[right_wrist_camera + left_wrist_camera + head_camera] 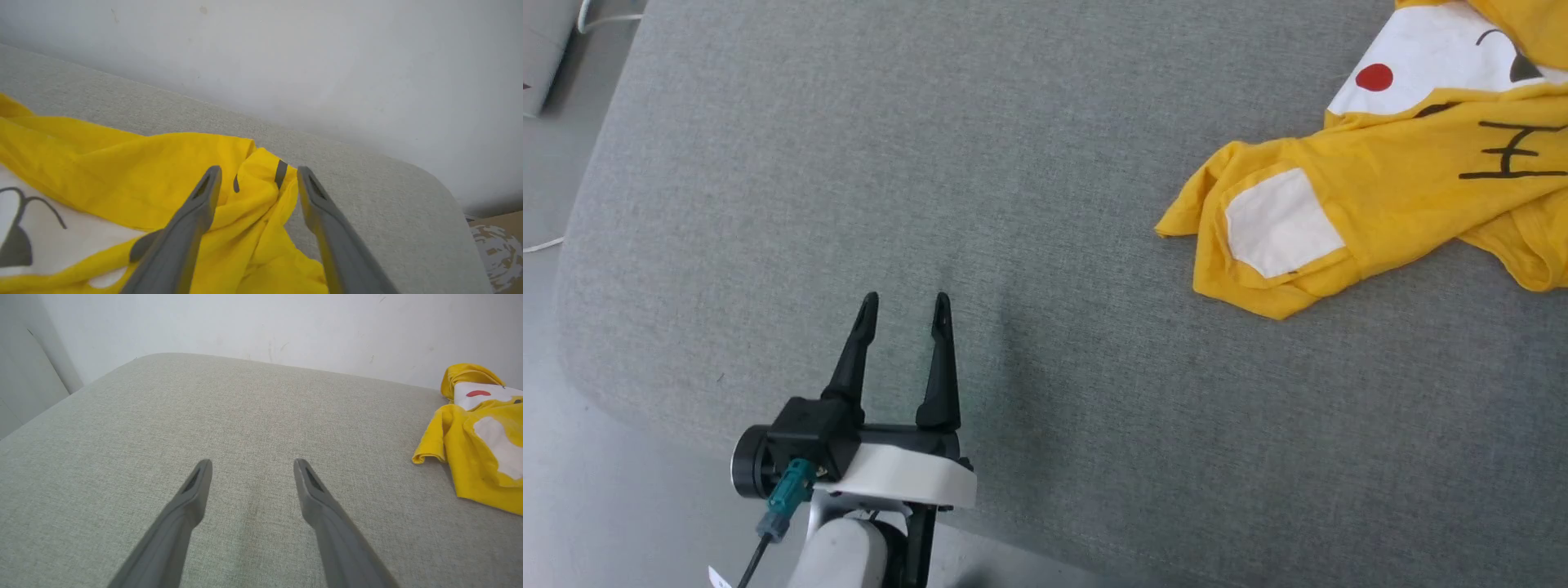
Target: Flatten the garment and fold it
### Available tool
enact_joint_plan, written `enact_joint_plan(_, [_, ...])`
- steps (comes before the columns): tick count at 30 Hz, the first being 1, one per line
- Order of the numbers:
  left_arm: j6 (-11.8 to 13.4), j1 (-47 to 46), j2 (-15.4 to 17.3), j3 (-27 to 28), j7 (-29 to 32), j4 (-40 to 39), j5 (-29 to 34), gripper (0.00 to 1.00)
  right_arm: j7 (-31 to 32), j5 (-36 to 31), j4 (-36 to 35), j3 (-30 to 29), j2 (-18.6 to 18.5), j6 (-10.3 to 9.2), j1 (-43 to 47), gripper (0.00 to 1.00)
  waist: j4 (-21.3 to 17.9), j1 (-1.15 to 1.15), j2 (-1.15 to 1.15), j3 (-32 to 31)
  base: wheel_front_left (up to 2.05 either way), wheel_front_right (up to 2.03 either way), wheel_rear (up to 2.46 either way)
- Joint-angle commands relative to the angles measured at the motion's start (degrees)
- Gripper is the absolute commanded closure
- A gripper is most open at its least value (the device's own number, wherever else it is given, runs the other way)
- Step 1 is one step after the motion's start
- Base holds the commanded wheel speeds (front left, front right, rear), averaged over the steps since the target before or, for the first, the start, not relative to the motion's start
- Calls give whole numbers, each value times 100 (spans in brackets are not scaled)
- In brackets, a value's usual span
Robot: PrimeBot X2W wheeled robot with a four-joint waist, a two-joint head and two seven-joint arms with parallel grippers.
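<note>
While the garment (pixel 1388 204) lies crumpled at the far right of the grey cushion (pixel 980 163), the right gripper (pixel 259 171) stands with fingers spread over a bunched yellow fold near the wall (pixel 310 61); the left gripper (pixel 905 306), also spread wide, hovers over bare fabric well apart.

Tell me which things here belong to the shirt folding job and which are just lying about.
Part of the job:
yellow T-shirt, crumpled;
grey padded surface under it;
left gripper, fingers open;
right gripper, fingers open over the shirt.

Just lying about:
white cable on the floor;
grey box nearby;
cardboard past the surface's corner.
</note>
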Motion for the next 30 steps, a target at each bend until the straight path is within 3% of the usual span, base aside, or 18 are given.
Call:
enact_joint_plan(1, [-38, -112, -32, 16, -28, 18, 59, 0, -129, 69, 38, 38, 75, -8, -50, 0, -102, -1, 0, -54, 0, 0, 0])
enact_joint_plan(8, [-58, -61, -36, 116, -28, 25, 126, 0, -50, 716, 58, 365, 354, -8, 179, 0, -413, -1, 0, -232, 0, 0, 0])
enact_joint_plan(12, [-59, -12, -37, 193, -28, 12, 171, 0, 775, 1389, -256, 689, 314, -8, 572, 0, -577, -1, 0, -304, 0, 0, 0])
enact_joint_plan(17, [-68, 16, -39, 246, -28, -63, 214, 0, 2044, 2098, -1159, 938, -122, -8, 1480, 0, -695, -1, 0, -286, 0, 0, 0])
enact_joint_plan(23, [-120, -35, -41, 214, -28, -106, 229, 0, 2453, 2265, -1600, 904, -244, -8, 2036, 0, -615, -1, 0, -176, 0, 0, 0])
enact_joint_plan(28, [-129, -100, -42, 185, -28, -112, 236, 0, 2485, 2126, -1542, 934, -155, -8, 2151, 0, -475, -1, 0, -84, 0, 0, 0])
enact_joint_plan(29, [-127, -108, -43, 185, -28, -115, 233, 0, 2474, 2076, -1480, 939, -144, -8, 2138, 50, -453, -1, 0, -75, 0, 0, 0])
enact_joint_plan(30, [-119, -112, -43, 191, -28, -121, 230, 0, 2452, 2034, -1432, 951, -121, -8, 2116, 73, -439, -1, 0, -71, 0, 0, 0])
